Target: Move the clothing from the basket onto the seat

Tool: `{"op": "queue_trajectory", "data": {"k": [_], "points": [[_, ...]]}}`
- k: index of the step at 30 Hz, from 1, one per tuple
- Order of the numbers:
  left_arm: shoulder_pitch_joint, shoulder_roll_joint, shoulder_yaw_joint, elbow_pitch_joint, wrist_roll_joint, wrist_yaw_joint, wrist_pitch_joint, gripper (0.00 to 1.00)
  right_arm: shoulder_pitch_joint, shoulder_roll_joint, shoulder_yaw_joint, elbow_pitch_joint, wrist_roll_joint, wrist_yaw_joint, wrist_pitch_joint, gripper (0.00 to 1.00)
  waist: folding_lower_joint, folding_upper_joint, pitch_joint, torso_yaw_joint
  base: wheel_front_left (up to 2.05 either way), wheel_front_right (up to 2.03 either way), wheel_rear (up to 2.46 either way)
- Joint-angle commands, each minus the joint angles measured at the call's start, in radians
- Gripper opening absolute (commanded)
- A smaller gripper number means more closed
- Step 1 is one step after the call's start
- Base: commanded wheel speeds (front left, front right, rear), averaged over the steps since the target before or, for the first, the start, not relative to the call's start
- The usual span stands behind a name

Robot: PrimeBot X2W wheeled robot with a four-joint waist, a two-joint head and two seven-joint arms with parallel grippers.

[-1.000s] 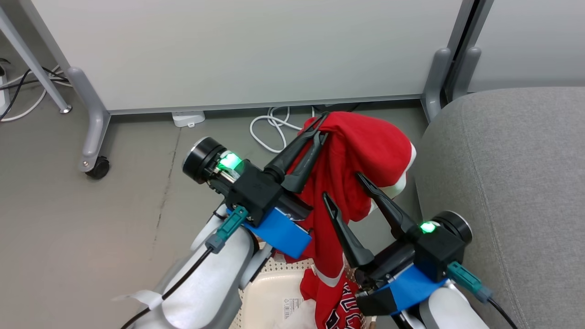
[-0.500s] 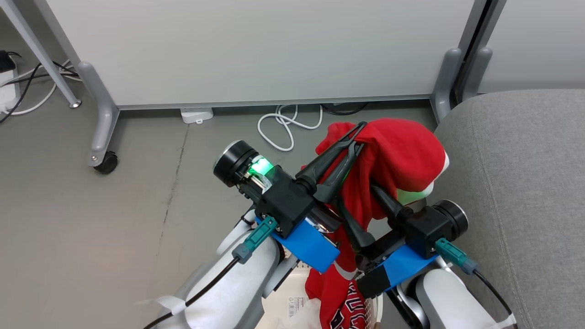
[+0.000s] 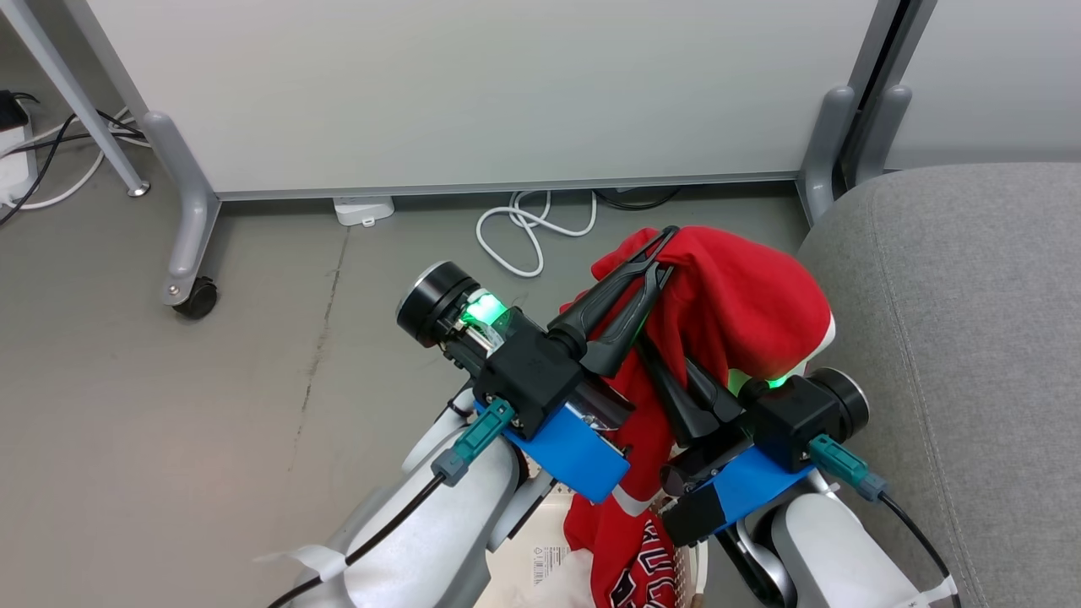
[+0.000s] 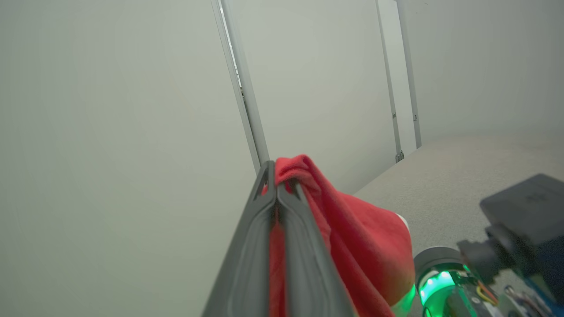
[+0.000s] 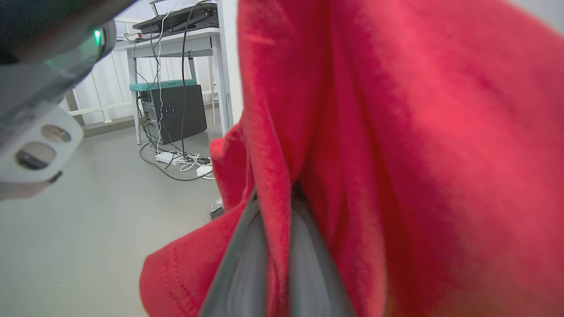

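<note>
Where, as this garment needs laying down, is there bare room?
The seat is bare across its top. Floor left of the left gripper is bare. Crowded: where it and the right gripper clamp the clothing beside the seat.

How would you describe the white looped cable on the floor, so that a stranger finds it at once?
Start at the large pale partition along the back and look down to the grey floor just below it. There, left of the lifted red clothing, lies the white cable. Unlike the dark cables at the far left, it curls in loose loops.
</note>
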Motion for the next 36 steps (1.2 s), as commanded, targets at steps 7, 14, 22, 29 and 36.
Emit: {"op": "queue_trajectory", "data": {"k": [7,14,22,29,36], "points": [[-0.012,-0.002,0.004,0.006,0.007,-0.001,-0.005,0.00,-0.017,-0.003,0.008,-0.007,0.014,0.000,-0.001,0.00,-0.0001,0.0000,0.004,0.001,0.00,0.00,0.00],[-0.008,-0.002,0.008,0.010,0.011,-0.002,-0.005,0.65,-0.017,-0.003,0.011,-0.018,0.020,0.000,-0.001,0.00,-0.0001,0.0000,0.004,-0.003,0.00,0.00,0.00],[-0.015,-0.002,0.014,0.015,0.020,-0.001,-0.005,1.00,-0.018,-0.003,0.007,-0.027,0.021,0.000,-0.001,0.00,-0.0001,0.0000,0.009,-0.003,0.00,0.00,0.00],[-0.012,0.000,0.022,0.017,0.027,-0.001,-0.005,1.00,-0.012,-0.003,0.005,-0.028,0.020,0.000,-0.001,0.00,-0.0001,0.0000,0.014,-0.008,0.00,0.00,0.00],[-0.004,0.015,0.029,0.016,0.028,0.002,-0.004,1.00,0.002,-0.003,-0.019,-0.027,0.003,0.000,-0.001,0.00,-0.0001,0.0000,0.030,-0.043,0.00,0.00,0.00]]}}
